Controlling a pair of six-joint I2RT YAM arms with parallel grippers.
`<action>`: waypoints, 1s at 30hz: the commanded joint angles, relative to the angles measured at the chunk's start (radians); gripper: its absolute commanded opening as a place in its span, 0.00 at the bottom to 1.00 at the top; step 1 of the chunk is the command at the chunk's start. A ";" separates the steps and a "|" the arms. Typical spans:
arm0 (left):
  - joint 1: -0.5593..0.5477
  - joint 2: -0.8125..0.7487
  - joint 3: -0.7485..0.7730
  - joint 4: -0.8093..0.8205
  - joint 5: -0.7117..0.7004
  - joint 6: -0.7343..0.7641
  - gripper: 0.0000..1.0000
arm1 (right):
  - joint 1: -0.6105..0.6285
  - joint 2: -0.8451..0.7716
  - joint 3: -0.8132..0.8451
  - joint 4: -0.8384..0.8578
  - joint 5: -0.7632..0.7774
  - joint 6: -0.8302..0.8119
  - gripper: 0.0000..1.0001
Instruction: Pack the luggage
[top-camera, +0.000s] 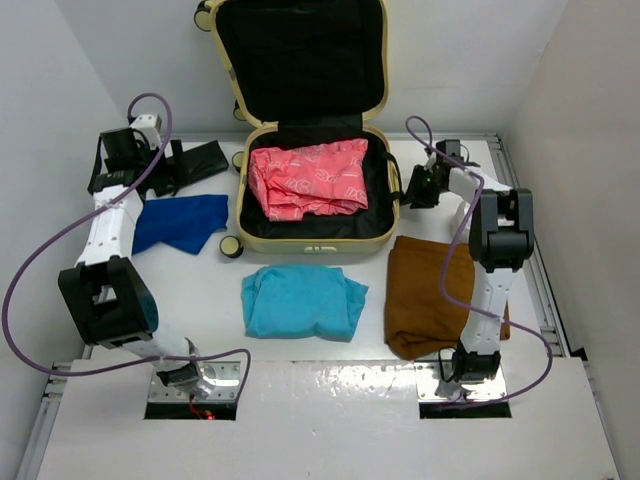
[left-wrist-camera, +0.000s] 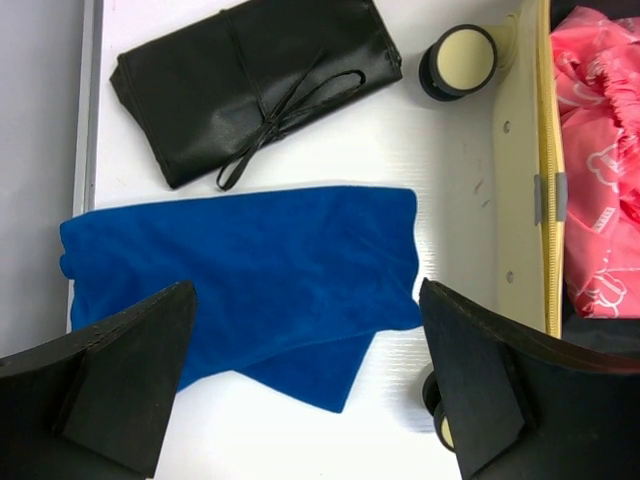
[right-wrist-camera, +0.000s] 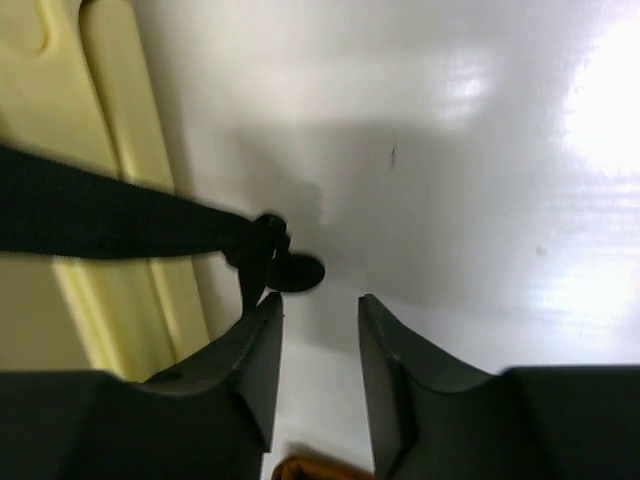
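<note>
A folded teal cloth (top-camera: 303, 301) lies on the white table (top-camera: 200, 290) just in front of the luggage (top-camera: 315, 240), and a brown cloth (top-camera: 425, 290) is spread off the luggage's near right corner. The cream-yellow case sits open at the middle of the table. Its base lies flat and holds a crumpled pink garment (top-camera: 308, 180) on the black lining. Its lid stands upright at the far side, black inside.

To the left of the luggage lies a folded blue cloth (top-camera: 180, 222). The left gripper (left-wrist-camera: 305, 295) hangs over it with its two dark fingers spread wide, touching nothing. One of the luggage's small wheels (top-camera: 231, 247) shows at the near left corner, beside the blue cloth.

On the luggage's right side the right gripper (right-wrist-camera: 318, 305) sits low by the shell. Its fingers are drawn close, with a narrow gap of bare table between them. A black strap (right-wrist-camera: 110, 215) runs from the luggage and ends just above the tip of one finger, and it is not clamped.

Farther back, left of the luggage and beyond the blue cloth, a flat black pouch (top-camera: 205, 160) lies tied with a thin cord.
</note>
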 joint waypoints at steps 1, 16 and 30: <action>-0.009 0.011 0.014 0.029 -0.018 0.014 0.98 | 0.002 0.035 0.058 0.043 -0.003 -0.003 0.35; -0.009 0.060 0.051 0.020 -0.018 0.014 0.98 | -0.015 0.037 0.118 0.074 -0.053 -0.019 0.00; -0.009 0.098 0.069 0.029 0.010 -0.013 0.98 | -0.028 -0.043 0.161 0.071 -0.066 -0.042 0.49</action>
